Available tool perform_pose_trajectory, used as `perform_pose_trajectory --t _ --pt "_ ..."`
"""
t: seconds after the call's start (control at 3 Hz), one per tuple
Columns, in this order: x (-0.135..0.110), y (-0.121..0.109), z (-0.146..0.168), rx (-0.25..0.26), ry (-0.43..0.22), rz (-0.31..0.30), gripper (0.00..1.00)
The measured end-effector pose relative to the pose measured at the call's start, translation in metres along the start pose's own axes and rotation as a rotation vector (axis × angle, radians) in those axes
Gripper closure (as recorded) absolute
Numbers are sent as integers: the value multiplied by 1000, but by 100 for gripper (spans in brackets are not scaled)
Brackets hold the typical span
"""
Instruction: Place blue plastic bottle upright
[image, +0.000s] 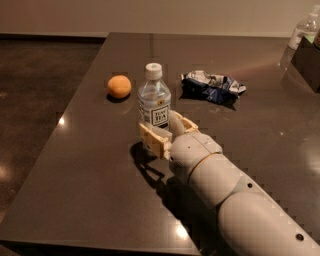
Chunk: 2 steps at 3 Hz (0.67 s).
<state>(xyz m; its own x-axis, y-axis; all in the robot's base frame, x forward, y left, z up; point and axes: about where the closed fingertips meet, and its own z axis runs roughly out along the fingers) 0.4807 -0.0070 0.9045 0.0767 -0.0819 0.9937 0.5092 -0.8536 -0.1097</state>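
Blue plastic bottle (154, 97): entry starts from the gripper (164, 131), which sits low over the dark surface (90, 190) near its middle. It ends a pale, jointed arm (235, 200) that enters from 5 o'clock. Gripper state: set at the bottle's base; whether it clamps the bottle or stands free of it cannot be told.

Item 1, bottle: at the gripper's 11 o'clock, right against it. Upright on the surface, white screw cap uppermost, clear body, pale label with a dark square panel facing the camera. Foot partly hidden by the gripper.

Item 2, orange (119, 86): round, at 10 o'clock from the gripper, near the bottle but apart from it.

Item 3, snack bag (212, 86): crumpled, blue and white, lying flat at 1 o'clock, apart from the bottle.

Item 4, dark box (307, 62): at 2 o'clock, by the far side of the surface, cut by the frame edge.

Item 5, clear bottle (304, 31): just behind the box, upright, well apart from the other items.
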Motion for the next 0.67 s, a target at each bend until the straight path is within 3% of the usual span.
perform_pose_trajectory --t 0.33,0.67 --pt "0 -1 0 2 0 -1 0" --pt "0 -1 0 2 0 -1 0"
